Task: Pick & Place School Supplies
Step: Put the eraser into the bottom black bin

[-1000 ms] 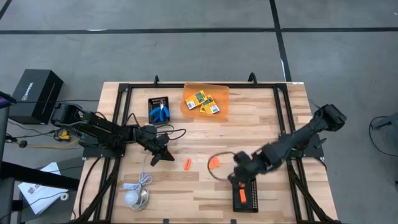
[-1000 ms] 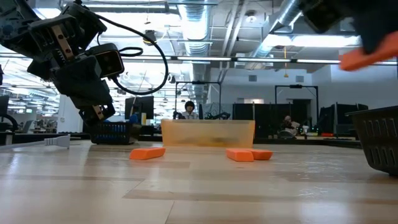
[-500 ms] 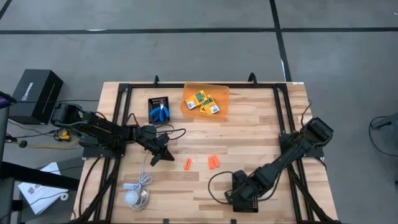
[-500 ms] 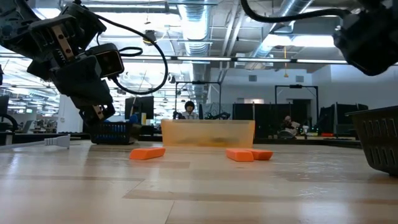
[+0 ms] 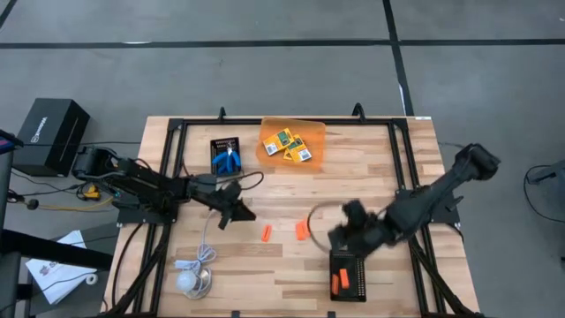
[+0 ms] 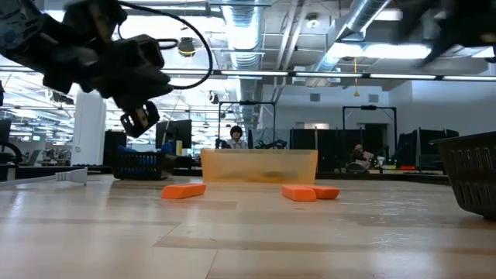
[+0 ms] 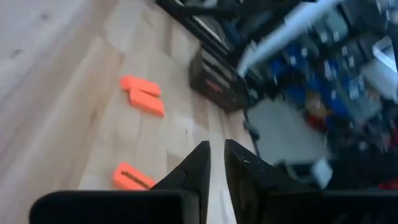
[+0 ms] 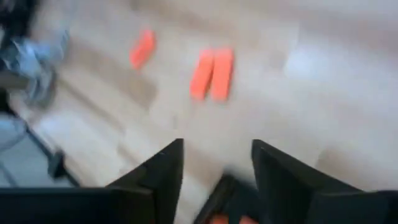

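Wooden tabletop: right hand open, empty, high above the black basket's back edge; left hand barely parted.

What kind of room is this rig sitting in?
Probably a large open lab or industrial workspace: exposed ceiling ducts, rows of workstations with a seated person behind the wooden table, and a bare concrete floor.

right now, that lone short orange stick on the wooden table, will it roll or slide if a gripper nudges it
The lone short orange stick looks flat-sided in the low view, so it will probably slide rather than roll. It seems stiff and light, likely to skid on the smooth wooden table. Its low profile may make pinching fiddly.
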Motion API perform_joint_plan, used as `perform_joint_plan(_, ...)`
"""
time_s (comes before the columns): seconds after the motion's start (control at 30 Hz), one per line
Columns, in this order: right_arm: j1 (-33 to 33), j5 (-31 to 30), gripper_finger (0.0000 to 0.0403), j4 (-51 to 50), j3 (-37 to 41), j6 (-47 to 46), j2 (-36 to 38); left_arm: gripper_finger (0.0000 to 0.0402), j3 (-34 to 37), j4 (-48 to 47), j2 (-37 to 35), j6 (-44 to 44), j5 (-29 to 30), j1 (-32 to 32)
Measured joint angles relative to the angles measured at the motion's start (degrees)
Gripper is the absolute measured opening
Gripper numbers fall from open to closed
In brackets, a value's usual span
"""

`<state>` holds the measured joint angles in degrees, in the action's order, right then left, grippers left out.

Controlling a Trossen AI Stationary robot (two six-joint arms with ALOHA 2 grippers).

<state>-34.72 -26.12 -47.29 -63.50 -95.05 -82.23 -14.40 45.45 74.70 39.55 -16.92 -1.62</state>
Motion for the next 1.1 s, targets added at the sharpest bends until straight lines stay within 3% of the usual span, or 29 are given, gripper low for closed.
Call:
perform_joint_plan(0.2, 11.5, -0.9, 0.0116, -2.6, 0.0, 21.0, 5.9, 0.0045, -4.8, 3.6, 0.0, 5.4, -0.8, 0.8)
perform_joint_plan(0.3, 17.4, 2.3, 0.0098, 0.6, 0.0, 33.7, 6.0, 0.0045, -9.2, 9.0, 0.0, 8.3, -1.4, 0.8)
perform_joint_plan(0.4, 22.8, 5.9, 0.0088, 2.0, 0.0, 42.3, 5.0, 0.0044, -14.3, 8.5, 0.0, 9.1, -2.4, 0.5)
perform_joint_plan(0.47, 25.9, 9.6, 0.0085, 5.3, 1.3, 48.5, 4.6, 0.0041, -17.9, 4.2, -0.1, 9.1, -3.8, 0.3)
perform_joint_plan(0.53, 28.6, 14.8, 0.0084, 13.0, 4.3, 52.1, 4.3, 0.0036, -21.0, -7.1, -0.1, 7.4, -4.1, -0.2)
perform_joint_plan(0.67, 32.7, 26.1, 0.0084, 33.9, 12.9, 53.1, 3.3, 0.0024, -25.0, -31.8, 0.0, -0.8, -2.9, -0.9)
perform_joint_plan(0.77, 34.9, 32.6, 0.0084, 43.8, 18.4, 48.7, 1.0, 0.0016, -24.8, -40.6, 0.2, -3.0, -1.5, -0.5)
perform_joint_plan(0.87, 35.7, 35.9, 0.0084, 51.2, 20.0, 44.5, -1.1, 0.0013, -24.9, -40.2, 0.6, -4.0, -3.7, 0.2)
perform_joint_plan(1.0, 35.5, 36.6, 0.0084, 55.1, 19.8, 39.9, -3.0, 0.0012, -24.0, -40.7, 6.4, -4.4, -14.2, 1.0)
perform_joint_plan(1.1, 35.6, 36.3, 0.0084, 55.2, 18.9, 38.7, -2.9, 0.0012, -22.9, -35.7, 11.4, -5.0, -19.4, 0.7)
